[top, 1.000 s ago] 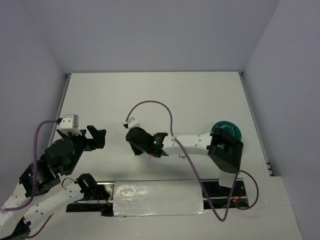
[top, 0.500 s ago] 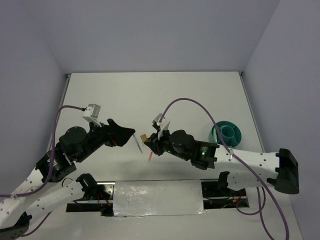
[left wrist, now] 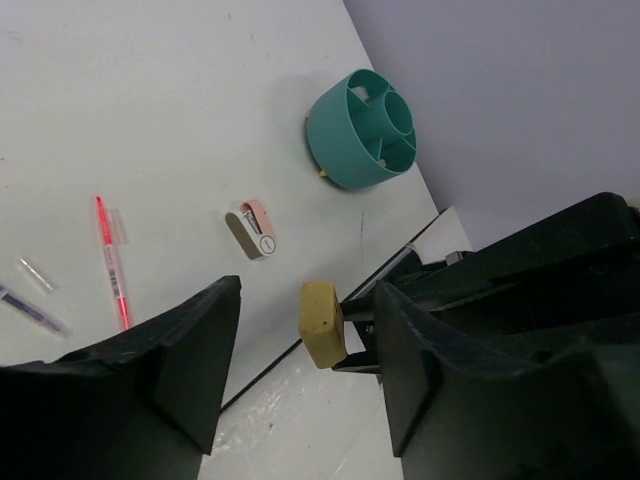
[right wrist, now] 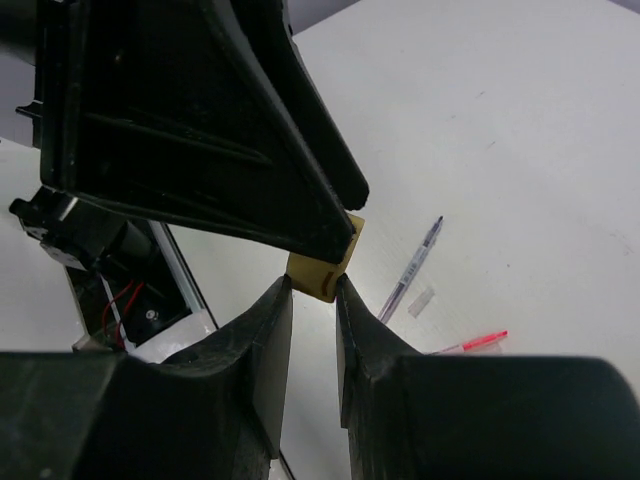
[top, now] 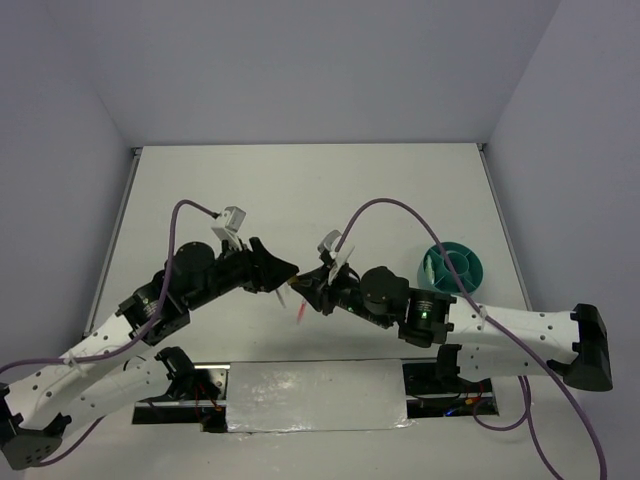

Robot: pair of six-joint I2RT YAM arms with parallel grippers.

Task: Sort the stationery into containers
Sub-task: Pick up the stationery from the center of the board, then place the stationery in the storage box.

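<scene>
A yellow-brown block [right wrist: 322, 270] hangs above the table with my right gripper [right wrist: 312, 285] shut on it by the fingertips. My left gripper [left wrist: 305, 298] is open and straddles the same block [left wrist: 322, 325], with a gap on each side. The two grippers meet at mid-table, left gripper [top: 286, 270] against right gripper [top: 306, 284]. The teal cup [top: 455, 266] stands at the right, its compartments [left wrist: 385, 115] visible. On the table lie a pink-red pen [left wrist: 110, 262], a grey pen [right wrist: 412, 267] and a pink-white mini stapler [left wrist: 252, 229].
A small clear cap [right wrist: 421, 299] lies beside the grey pen. A shiny foil-covered plate [top: 315, 395] and the arm bases sit along the near edge. White walls close the table at the back and sides.
My left arm has reached right until its fingers enclose the block, and its jaws have narrowed. The right arm lifted the block to the meeting point.
</scene>
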